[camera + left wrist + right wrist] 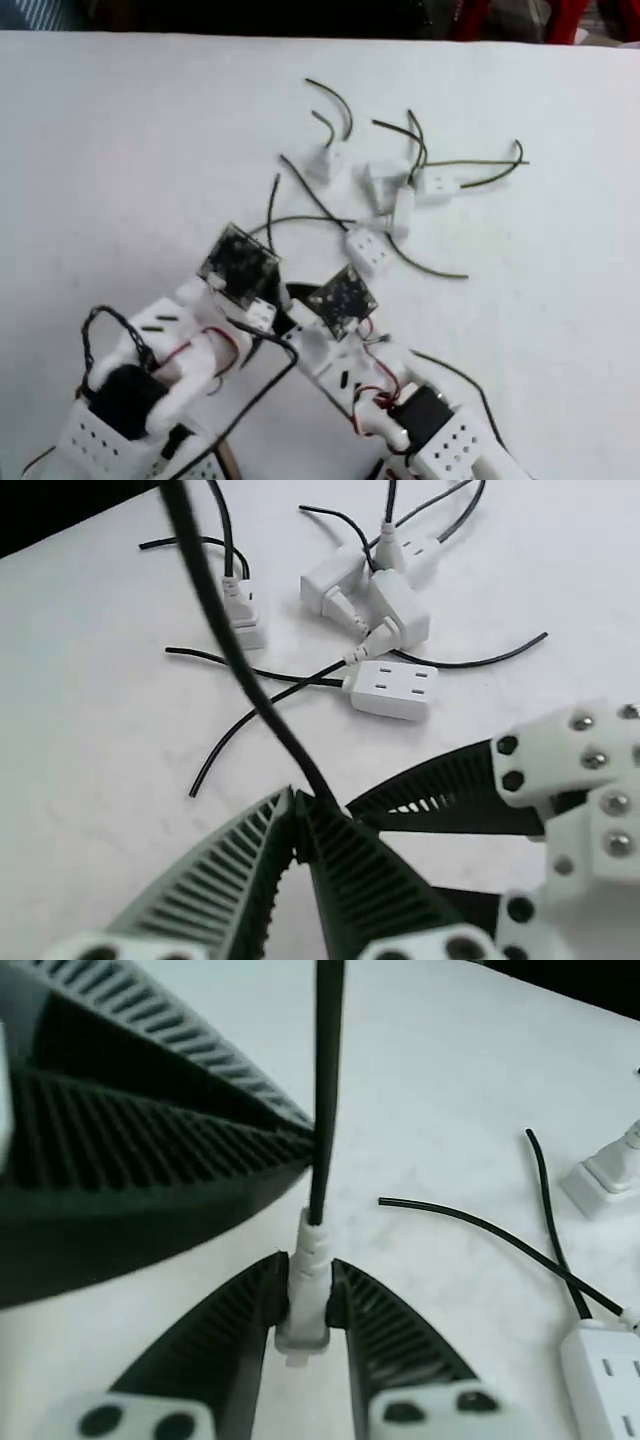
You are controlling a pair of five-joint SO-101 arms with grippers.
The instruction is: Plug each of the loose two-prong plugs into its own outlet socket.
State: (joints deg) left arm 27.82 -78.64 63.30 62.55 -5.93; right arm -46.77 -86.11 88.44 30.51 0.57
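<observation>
From above, outlet sockets (367,250) are seen clustered on the surface (120,150). In the left wrist view, the left pincer (297,805) is closed on a black cord (225,630), and an empty socket (392,687) lies beyond. In the right wrist view, the plug (303,1310) is clamped in the right pincer (305,1265), not yet inserted.

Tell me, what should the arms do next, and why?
Probably the left gripper should release the cord: the right gripper clamps that cord's plug, and an outlet with empty slots lies nearby for the right arm to reach.
</observation>
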